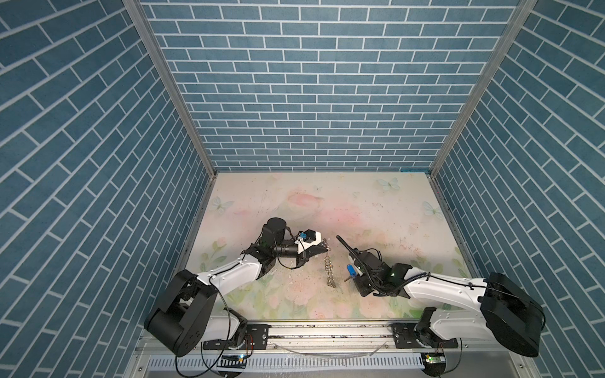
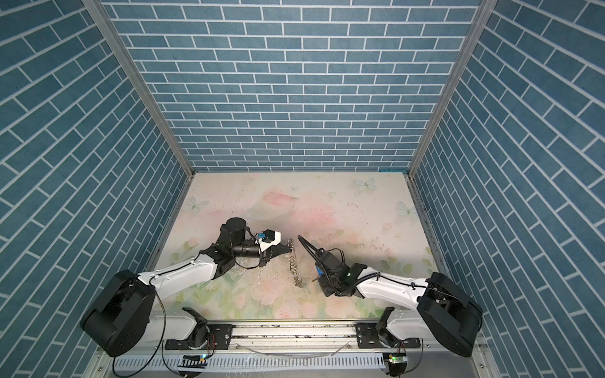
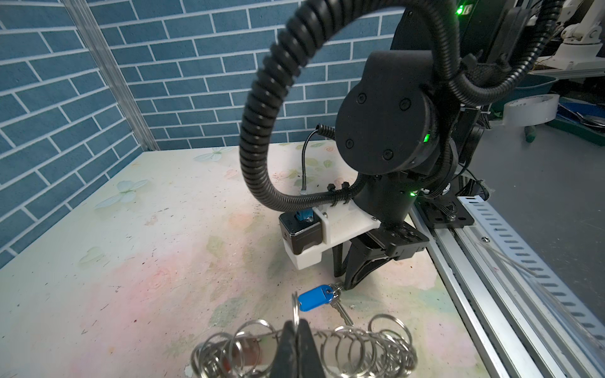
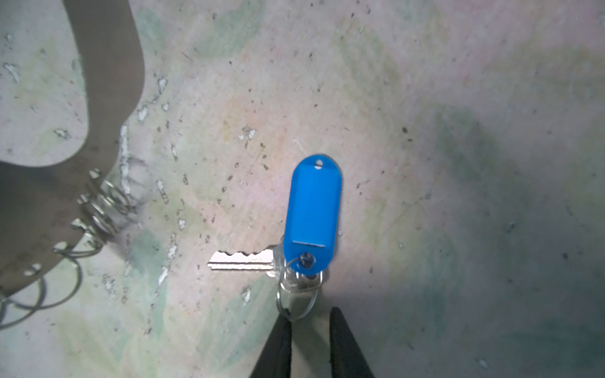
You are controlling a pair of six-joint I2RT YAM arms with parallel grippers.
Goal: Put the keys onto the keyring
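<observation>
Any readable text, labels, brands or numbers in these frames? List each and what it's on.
No legible text anywhere.
On the blue key tag: nothing, the face is blank.
On the key: any stamp is too blurred to read.
On the keyring: bare metal, no marking visible.
On the tape roll: faint marks inside, too small to read.

The keyring is seen as a chain of many small silver split rings strung together. It is pinched at one ring by the closed left gripper, and in both top views it hangs in the air above the desk. One silver key with a blue plastic tag is seen near it, its small ring at the tips of the right gripper.
</observation>
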